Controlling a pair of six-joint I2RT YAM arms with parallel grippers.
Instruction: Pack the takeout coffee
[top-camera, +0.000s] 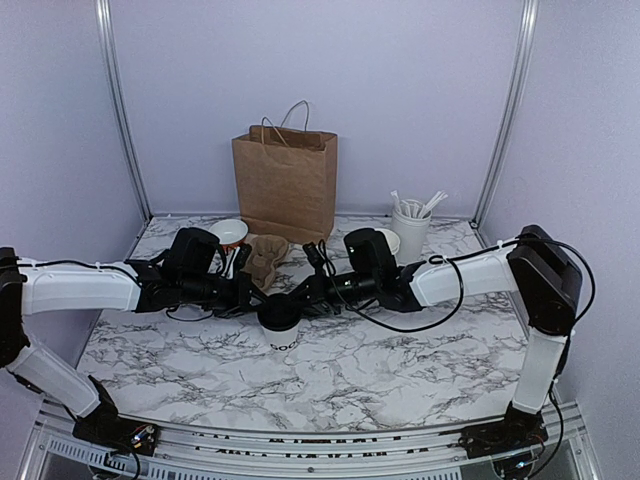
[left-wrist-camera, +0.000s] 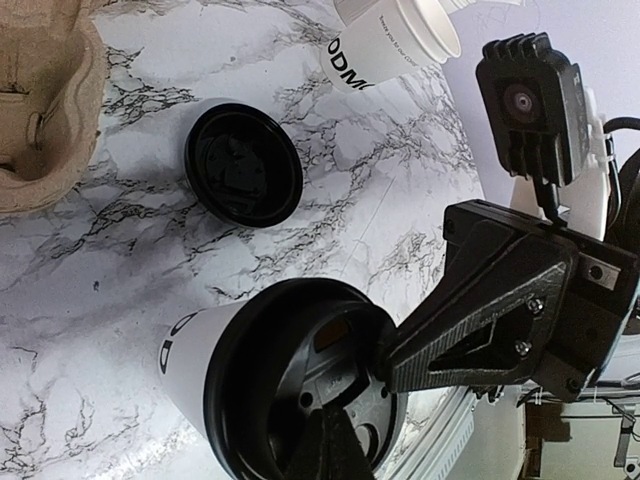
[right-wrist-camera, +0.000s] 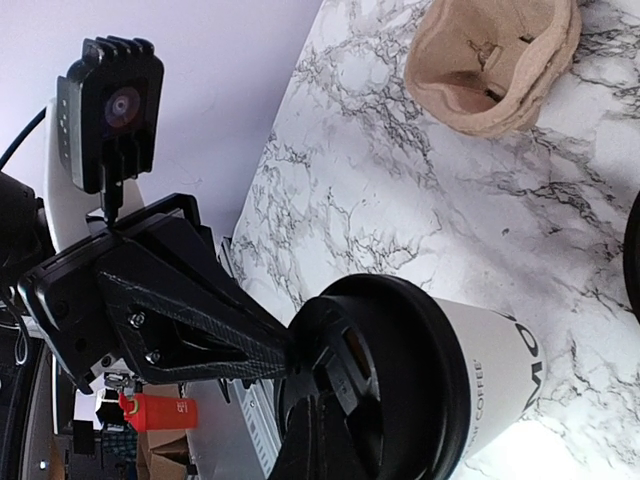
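Observation:
The takeout coffee, a white paper cup (top-camera: 283, 342) with dark lettering, stands upright at the table's middle with a black lid (top-camera: 278, 314) on its rim. Both arms meet over it. My left gripper (top-camera: 255, 296) is shut, its tips (left-wrist-camera: 329, 404) resting on the lid (left-wrist-camera: 300, 385). From the other side my right gripper (top-camera: 301, 295) is shut too, its tips (right-wrist-camera: 316, 398) on the lid's recessed top (right-wrist-camera: 400, 370). Neither gripper clasps the cup. In each wrist view the other arm's closed fingers touch the lid's edge.
A second black lid (left-wrist-camera: 243, 165) lies loose on the marble. A brown pulp carrier (top-camera: 265, 258) sits behind the cup, a brown paper bag (top-camera: 286, 182) stands at the back, and a cup of white stirrers (top-camera: 411, 226) is back right. Another lettered white cup (left-wrist-camera: 388, 45) stands upright.

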